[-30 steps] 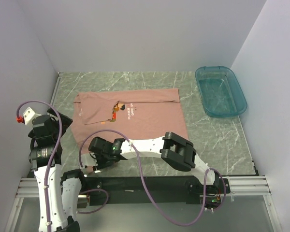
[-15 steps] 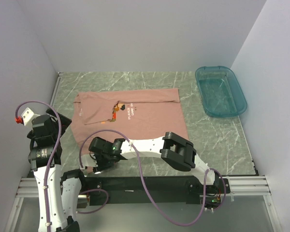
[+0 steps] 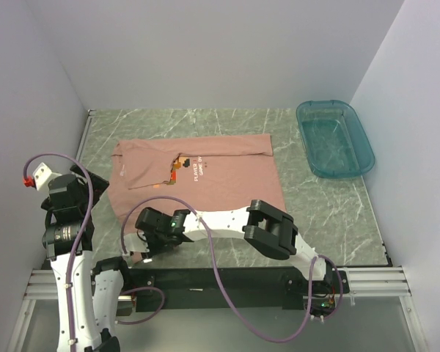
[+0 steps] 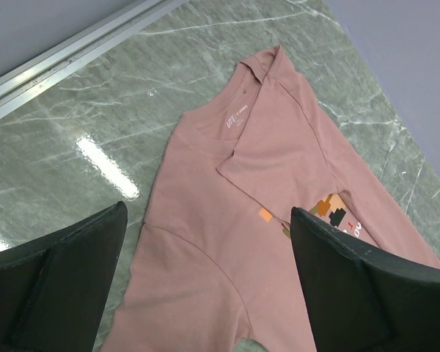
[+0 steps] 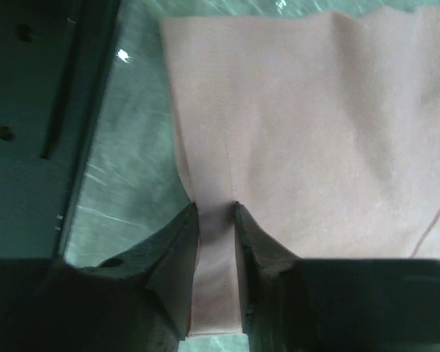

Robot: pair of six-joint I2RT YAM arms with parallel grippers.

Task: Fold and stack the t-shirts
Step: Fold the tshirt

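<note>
One salmon-pink t-shirt [image 3: 227, 180] lies spread on the green marble table, its top edge folded down over part of the pixel print. My right gripper [image 3: 142, 246] is at the shirt's near-left corner. In the right wrist view its gripper [image 5: 216, 209] straddles a narrow strip of the t-shirt [image 5: 315, 110] hem, jaws slightly apart, cloth lying flat between them. My left gripper [image 3: 72, 189] hovers off the shirt's left edge. In the left wrist view that gripper [image 4: 207, 220] is wide open above the t-shirt [image 4: 279, 132] collar and sleeve, holding nothing.
A teal plastic tub [image 3: 334, 137] stands at the back right of the table. A metal rail [image 4: 66, 55] runs along the table's left edge. White walls close in the back and both sides.
My right gripper's jaws have narrowed around the hem and its wrist has shifted slightly level with the table. The left arm has barely moved.
</note>
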